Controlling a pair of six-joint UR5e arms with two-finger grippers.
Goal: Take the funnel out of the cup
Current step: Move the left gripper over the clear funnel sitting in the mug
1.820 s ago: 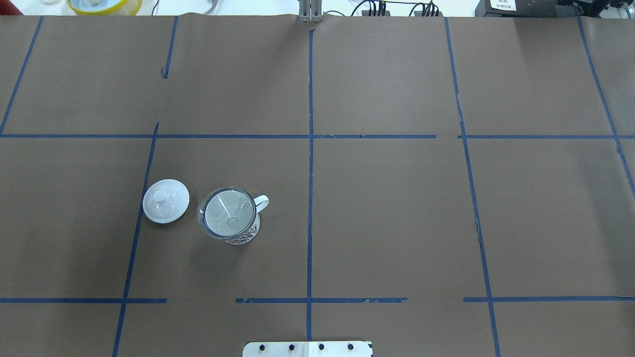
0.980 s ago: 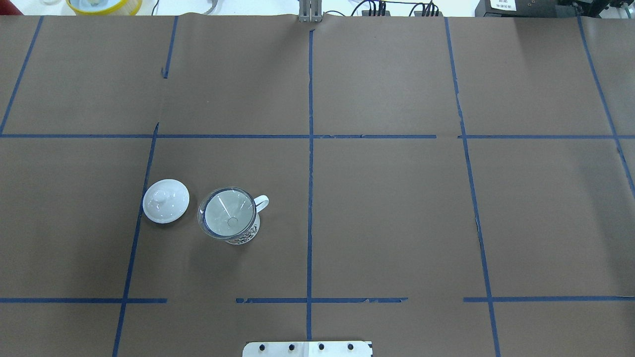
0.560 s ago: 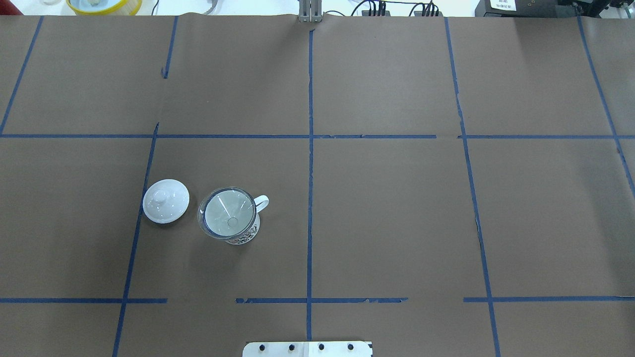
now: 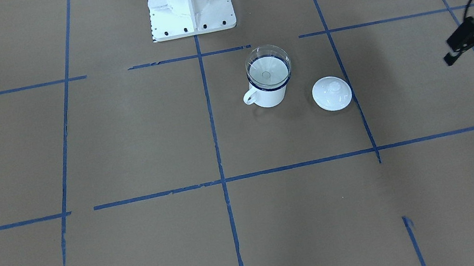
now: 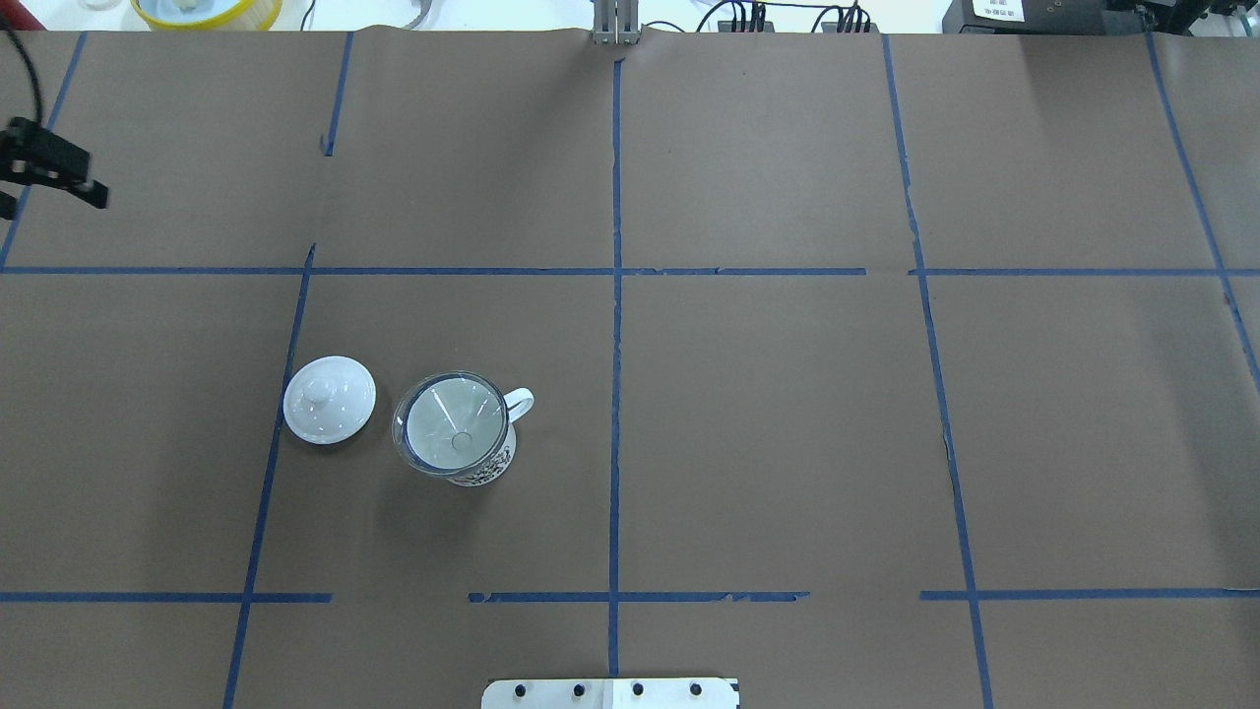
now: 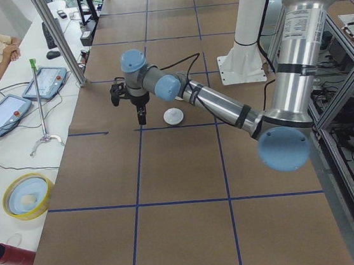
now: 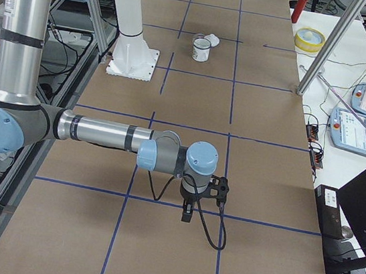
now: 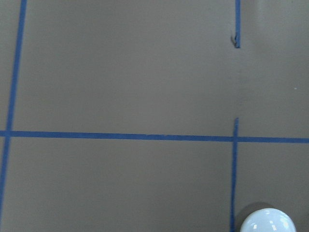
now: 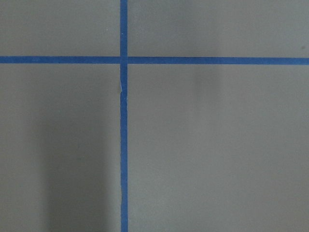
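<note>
The clear funnel (image 5: 451, 425) sits upright in the white cup (image 5: 489, 470), whose handle points right in the overhead view. Both also show in the front view, the funnel (image 4: 268, 67) on the cup (image 4: 267, 97). My left gripper (image 4: 467, 57) is open and empty, above the table well to the far left of the cup; it shows at the overhead view's left edge (image 5: 47, 197). My right gripper (image 7: 187, 213) shows only in the exterior right view, far from the cup (image 7: 200, 50), and it is open.
A white domed lid (image 5: 329, 399) with a knob lies just left of the cup, also in the left wrist view (image 8: 268, 221). The robot's white base (image 4: 189, 2) stands behind the cup. A yellow bowl (image 5: 207, 10) sits beyond the table's far edge.
My left gripper has come into the overhead view at its left edge. The cup, the funnel and the lid have not moved.
</note>
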